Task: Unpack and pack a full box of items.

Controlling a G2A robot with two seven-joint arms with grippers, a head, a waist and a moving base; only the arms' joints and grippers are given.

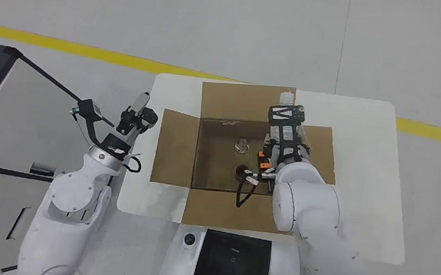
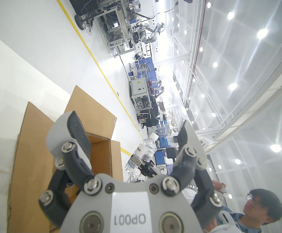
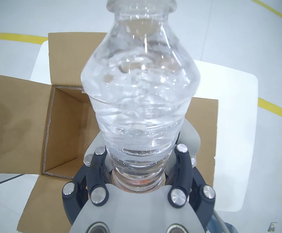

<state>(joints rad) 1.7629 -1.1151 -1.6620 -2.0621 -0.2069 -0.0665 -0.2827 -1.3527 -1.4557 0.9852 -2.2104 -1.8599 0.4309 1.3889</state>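
**Bottle held over the box's right rim**

Top view, left to right. Left gripper [image 1: 141,107] sits at left-centre of the frame, over the surface [image 1: 362,184] edge and just beside the left flap of the cardboard box [image 1: 174,146]. In the left wrist view the left gripper's [image 2: 130,130] fingers [image 2: 76,130] are spread wide with nothing between them.

The box is at mid-frame with all four flaps folded out and its opening facing up. A small clear item [image 1: 241,146] is on the box floor, too small to identify.

Right of centre, the right gripper [image 1: 284,134] is over the box's right rim. Its fingers [image 3: 182,154] are clamped on the lower body of a clear water bottle [image 3: 141,88]. The bottle's white cap points toward the upper edge of the top view. The bottle [image 1: 285,111] is lifted clear of the box. In the left wrist view the bottle [image 2: 144,150] shows tilted above the box's [image 2: 33,143] far wall.

A yellow floor line [image 1: 74,49] crosses behind the surface
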